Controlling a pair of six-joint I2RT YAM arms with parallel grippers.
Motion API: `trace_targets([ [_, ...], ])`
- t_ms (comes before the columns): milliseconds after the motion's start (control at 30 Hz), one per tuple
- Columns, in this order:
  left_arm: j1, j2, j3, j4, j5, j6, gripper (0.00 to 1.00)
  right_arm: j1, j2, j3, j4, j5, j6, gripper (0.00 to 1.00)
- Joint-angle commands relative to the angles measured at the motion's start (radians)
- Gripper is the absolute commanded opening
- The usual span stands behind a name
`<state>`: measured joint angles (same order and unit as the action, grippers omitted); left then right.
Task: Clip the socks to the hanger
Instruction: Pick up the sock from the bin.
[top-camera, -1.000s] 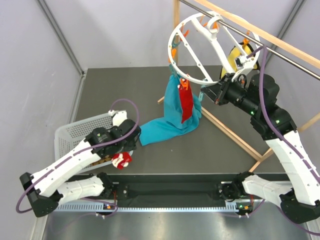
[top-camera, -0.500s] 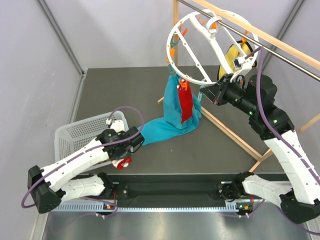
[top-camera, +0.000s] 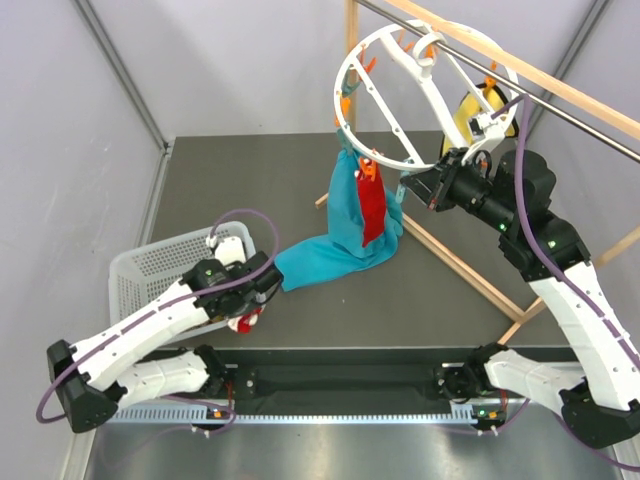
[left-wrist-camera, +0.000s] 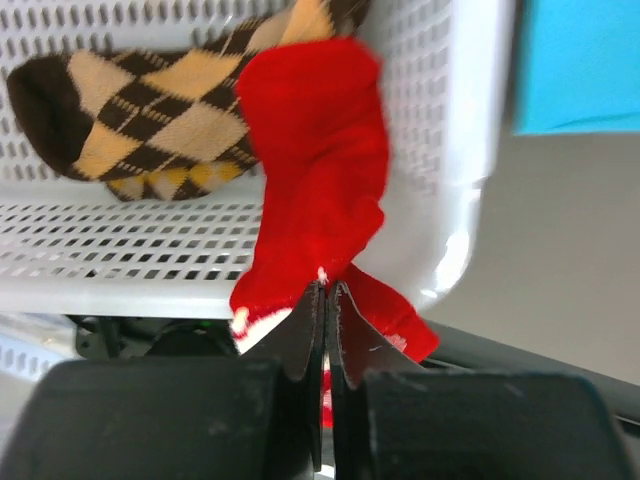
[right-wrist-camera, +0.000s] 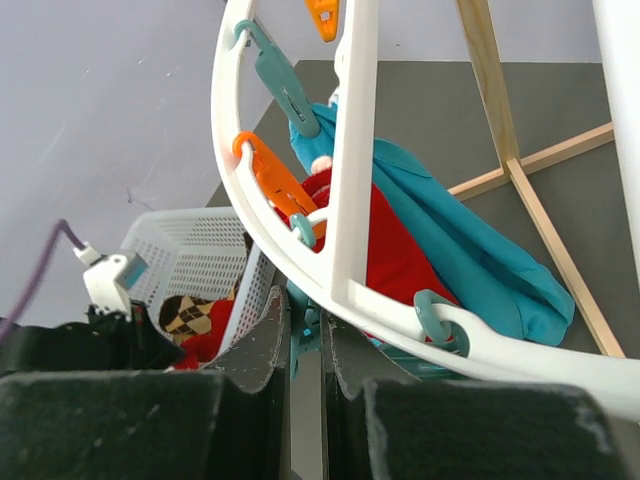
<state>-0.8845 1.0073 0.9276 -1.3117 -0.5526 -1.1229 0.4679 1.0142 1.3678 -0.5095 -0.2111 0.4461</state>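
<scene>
The left end effector (left-wrist-camera: 325, 292) is clamping the red sock (left-wrist-camera: 318, 170), which is trailing lengthwise over the basket (left-wrist-camera: 478, 190) wall, while the hanger (right-wrist-camera: 228, 110) is hanging well up-right, beside the right arm's clenched end effector (right-wrist-camera: 305, 330).

Teal cloth (top-camera: 320, 258) trails across the dark table (top-camera: 240, 180) near a white basket (top-camera: 150, 262)

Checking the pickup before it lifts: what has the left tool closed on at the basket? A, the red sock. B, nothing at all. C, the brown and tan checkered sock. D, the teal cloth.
A: in the left wrist view the left tool is shut on the lower end of the red sock, which drapes over the rim of the white basket, while the checkered sock lies apart from the tool inside it.
</scene>
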Motion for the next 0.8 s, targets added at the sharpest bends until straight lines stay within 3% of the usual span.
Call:
trace_targets([
  [0, -0.001, -0.045, 0.152, 0.001, -0.027, -0.005, 0.00, -0.003, -0.012, -0.012, -0.038, -0.051, -0.003, 0.00],
  [133, -0.001, -0.117, 0.249, 0.311, 0.133, 0.078, 0.00, -0.005, -0.012, -0.006, -0.031, -0.051, 0.006, 0.00],
  [167, -0.002, -0.124, 0.243, 0.486, 0.185, 0.072, 0.00, -0.005, -0.011, -0.006, -0.027, -0.050, 0.009, 0.00],
  [200, -0.002, -0.125, 0.235, 0.561, 0.256, 0.061, 0.00, -0.005, -0.011, -0.004, -0.020, -0.051, 0.019, 0.00],
  [300, -0.001, -0.099, 0.211, 0.808, 0.321, -0.064, 0.00, -0.005, -0.002, -0.001, -0.001, -0.071, 0.045, 0.00],
  [367, -0.002, -0.059, 0.200, 0.879, 0.321, -0.144, 0.00, -0.003, 0.003, 0.004, 0.011, -0.091, 0.060, 0.00],
  [400, -0.002, -0.049, 0.192, 1.004, 0.333, -0.190, 0.00, -0.005, 0.003, 0.007, 0.020, -0.096, 0.074, 0.00],
  [600, -0.030, 0.092, 0.220, 1.236, 0.306, -0.473, 0.00, -0.003, 0.003, 0.008, 0.092, -0.105, 0.100, 0.00],
  [767, -0.139, 0.204, 0.336, 1.224, 0.087, -0.548, 0.00, -0.005, -0.012, -0.003, 0.132, -0.090, 0.111, 0.00],
])
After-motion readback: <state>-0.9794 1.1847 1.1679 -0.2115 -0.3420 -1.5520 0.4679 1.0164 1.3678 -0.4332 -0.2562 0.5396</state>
